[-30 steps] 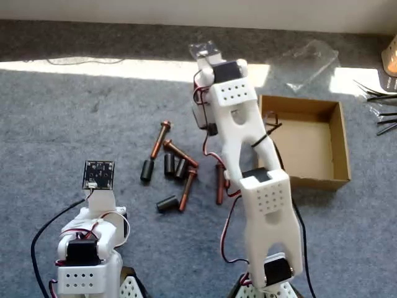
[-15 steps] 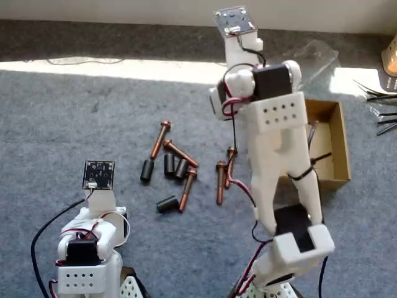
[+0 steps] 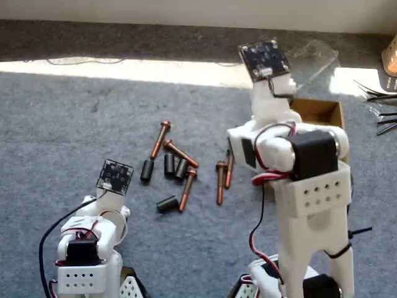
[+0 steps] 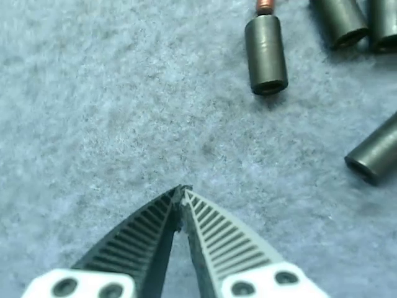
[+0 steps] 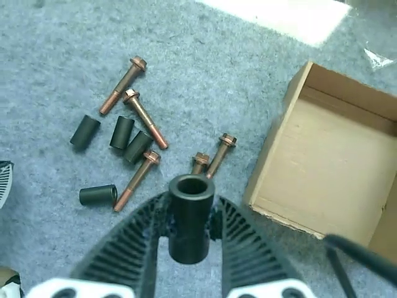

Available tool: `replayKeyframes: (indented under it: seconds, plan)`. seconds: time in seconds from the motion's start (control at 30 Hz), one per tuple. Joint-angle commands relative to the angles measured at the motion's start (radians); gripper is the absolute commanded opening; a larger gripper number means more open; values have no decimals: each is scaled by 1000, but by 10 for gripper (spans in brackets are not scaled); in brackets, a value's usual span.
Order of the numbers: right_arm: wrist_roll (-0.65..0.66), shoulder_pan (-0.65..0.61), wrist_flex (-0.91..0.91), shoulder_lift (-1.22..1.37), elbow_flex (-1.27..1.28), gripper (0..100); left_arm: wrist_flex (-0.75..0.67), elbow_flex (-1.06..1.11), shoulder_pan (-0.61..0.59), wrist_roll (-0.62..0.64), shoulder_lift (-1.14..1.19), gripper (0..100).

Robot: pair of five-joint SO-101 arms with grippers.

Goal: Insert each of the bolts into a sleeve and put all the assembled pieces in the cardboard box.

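**Right arm grips a sleeve, left jaws closed on nothing**

The right gripper (image 5: 190,214) is clamped on a black sleeve (image 5: 191,186), held end-up between its fingers. Past the jaw tips lie copper bolts (image 5: 144,118), five I think, among four loose sleeves (image 5: 122,131). The cardboard box (image 5: 329,167) sits beside them. The left gripper (image 4: 182,192) is pressed shut on nothing, with a dark sleeve (image 4: 265,54) ahead of its tips.

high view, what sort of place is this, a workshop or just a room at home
Probably an ordinary indoor room, not a workshop: grey carpet underneath, a sunlit patch across it near the wall, and loose bolts, sleeves and a cardboard box laid out on it.
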Motion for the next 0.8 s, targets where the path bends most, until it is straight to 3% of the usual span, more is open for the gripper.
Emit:
replayKeyframes:
  seconds: [0.0,0.4,0.77]
  plan:
    - [14,10,-77,-140,105,3,-21,22,-7,-157,-5,7]
    - [14,15,-423,-576,719,3,-14,8,-13,-236,-2,40]
    - [6,15,-676,-854,1205,3,58,-209,-7,-238,1,38]
